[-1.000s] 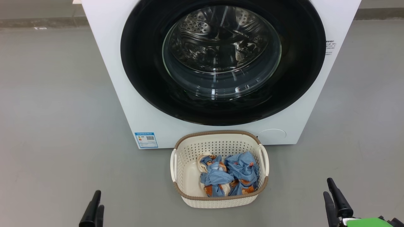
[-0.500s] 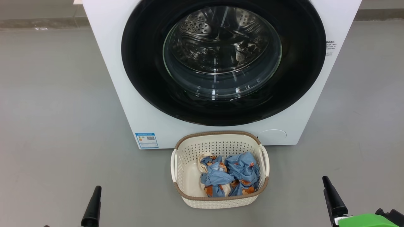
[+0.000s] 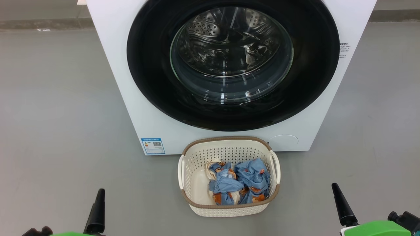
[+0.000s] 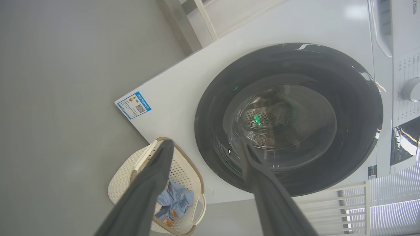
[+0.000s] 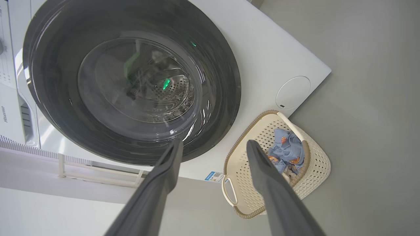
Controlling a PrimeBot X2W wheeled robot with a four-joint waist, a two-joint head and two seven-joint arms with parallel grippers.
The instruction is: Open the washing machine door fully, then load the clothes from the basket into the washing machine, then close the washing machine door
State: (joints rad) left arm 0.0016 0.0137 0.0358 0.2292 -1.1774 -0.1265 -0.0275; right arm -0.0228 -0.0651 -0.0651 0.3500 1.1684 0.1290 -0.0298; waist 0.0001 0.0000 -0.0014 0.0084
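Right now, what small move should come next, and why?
Probably lift the open right gripper toward the rim of the large round glossy black washing machine door: it is shut, and the light blue clothes lie in the cream perforated basket.

My left gripper (image 4: 207, 144) and my right gripper (image 5: 215, 141) each end in two long fingers (image 4: 149, 186) of matte charcoal grey, broad at the base, slightly flattened along their length and narrowing to blunt, rounded tips. In the head view those same fingers look almost black and cone-like, and at the root of each pair sits a bright green housing (image 3: 377, 228) with a smooth, softly curved top. Beside the green on my right side there is a knobbly black fitting (image 3: 402, 219), and a sliver of white casing (image 3: 348, 230) shows just under the finger's base.
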